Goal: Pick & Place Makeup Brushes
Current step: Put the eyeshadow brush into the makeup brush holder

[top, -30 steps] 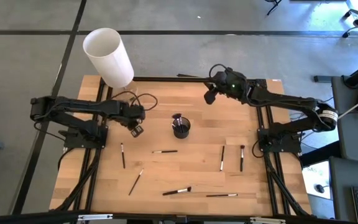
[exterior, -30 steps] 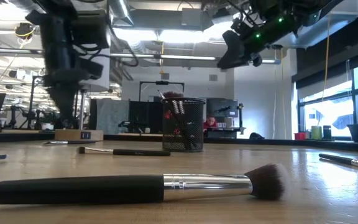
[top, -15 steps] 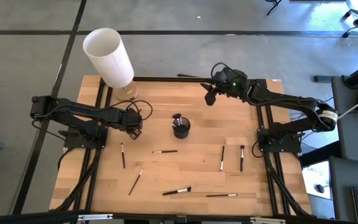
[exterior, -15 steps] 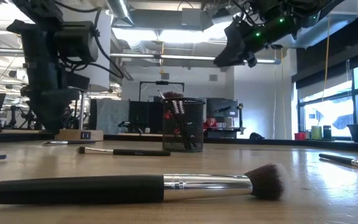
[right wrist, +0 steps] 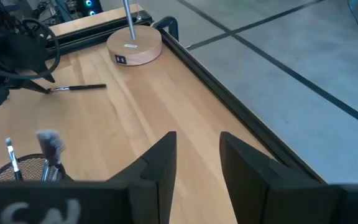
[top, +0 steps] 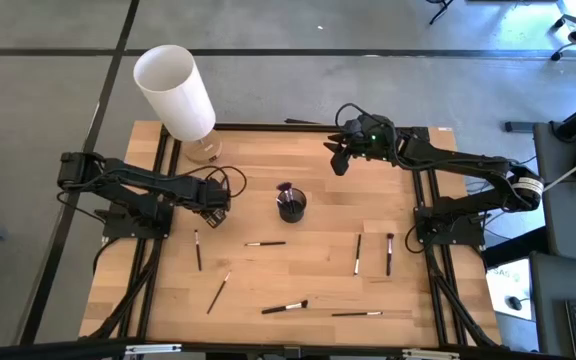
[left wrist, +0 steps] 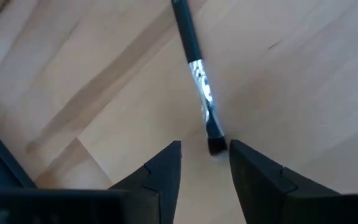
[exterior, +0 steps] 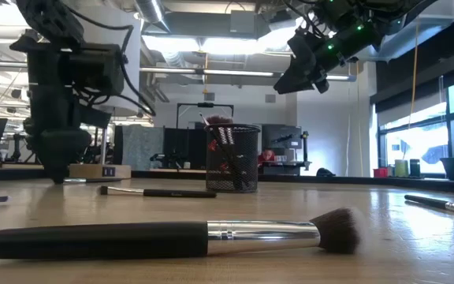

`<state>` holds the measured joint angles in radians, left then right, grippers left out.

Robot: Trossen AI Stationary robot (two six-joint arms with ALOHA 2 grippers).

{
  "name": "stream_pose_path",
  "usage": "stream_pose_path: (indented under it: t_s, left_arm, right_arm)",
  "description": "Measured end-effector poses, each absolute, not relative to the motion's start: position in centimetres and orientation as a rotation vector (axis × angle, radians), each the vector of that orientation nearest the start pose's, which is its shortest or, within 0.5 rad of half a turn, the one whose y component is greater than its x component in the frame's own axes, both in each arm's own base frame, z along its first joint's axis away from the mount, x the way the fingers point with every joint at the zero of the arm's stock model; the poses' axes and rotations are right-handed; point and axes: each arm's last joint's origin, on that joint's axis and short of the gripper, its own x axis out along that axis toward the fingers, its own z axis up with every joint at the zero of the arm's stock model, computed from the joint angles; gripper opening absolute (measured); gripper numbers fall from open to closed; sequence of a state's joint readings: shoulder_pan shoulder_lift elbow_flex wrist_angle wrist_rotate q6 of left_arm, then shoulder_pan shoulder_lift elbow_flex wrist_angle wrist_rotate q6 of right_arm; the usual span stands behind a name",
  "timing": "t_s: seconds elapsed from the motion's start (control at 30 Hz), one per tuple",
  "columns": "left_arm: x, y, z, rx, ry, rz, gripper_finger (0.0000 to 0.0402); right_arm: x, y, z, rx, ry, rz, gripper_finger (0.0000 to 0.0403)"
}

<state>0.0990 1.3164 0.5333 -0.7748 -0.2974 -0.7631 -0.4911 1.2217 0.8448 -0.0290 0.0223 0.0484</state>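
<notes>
Two or three brushes (top: 285, 190) stand in our cup (top: 291, 206), several more (top: 284, 307) lie on the bench (top: 258, 275); our left end effector (left wrist: 205, 163) hovers open and empty over one (left wrist: 199, 84), the right end effector (right wrist: 197, 163) likewise open and empty near the far edge.

table (top: 398, 305) — wood | on it: makeup brushes (top: 284, 307) scattered, mesh cup (top: 291, 206), lamp base (top: 201, 149)

eight makeup brushes (top: 284, 307) lie loose on the table (top: 258, 275), two more stand in one mesh cup (top: 291, 204), beside one lamp (top: 175, 92).
</notes>
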Motion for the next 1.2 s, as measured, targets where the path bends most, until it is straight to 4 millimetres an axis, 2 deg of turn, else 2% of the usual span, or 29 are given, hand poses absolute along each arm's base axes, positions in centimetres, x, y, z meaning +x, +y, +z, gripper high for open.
stream_pose_path:
  t_s: [0.17, 0.4, 0.57, 0.67, 0.83, 1.0, 1.1, 1.2]
  left_arm:
    - [16.9, 2.6, 12.7, -0.428, 1.377, 0.88, 0.0102]
    - [17.1, 2.5, 12.7, -0.394, 1.387, 0.827, 0.0009]
    - [17.5, 2.8, 13.2, -0.294, 1.392, 0.821, 0.0005]
    - [18.6, 2.8, 14.5, -0.169, 1.371, 0.773, 0.0003]
    - [20.4, 1.8, 17.2, 0.261, 1.349, 0.651, 0.0003]
    - [22.2, 0.0, 20.1, 0.847, 1.282, 0.597, 0.0004]
    - [23.1, -0.5, 21.1, 1.196, 1.287, 0.573, 0.0005]
    - [24.0, -0.6, 21.7, 1.442, 1.326, 0.5, 0.0005]
  right_arm:
    - [23.8, -12.5, 27.9, 0.143, 0.381, -0.509, 0.0123]
    - [23.9, -12.5, 28.2, 0.133, 0.357, -0.507, 0.0123]
    - [23.9, -12.5, 28.2, 0.133, 0.36, -0.506, 0.0123]
    - [23.8, -12.5, 28.0, 0.136, 0.373, -0.506, 0.0123]
    - [23.8, -12.5, 27.9, 0.14, 0.39, -0.505, 0.0123]
    - [23.8, -12.5, 27.9, 0.141, 0.391, -0.506, 0.0123]
    - [23.8, -12.4, 27.9, 0.141, 0.391, -0.505, 0.0123]
    - [23.8, -12.4, 27.9, 0.14, 0.388, -0.504, 0.0123]
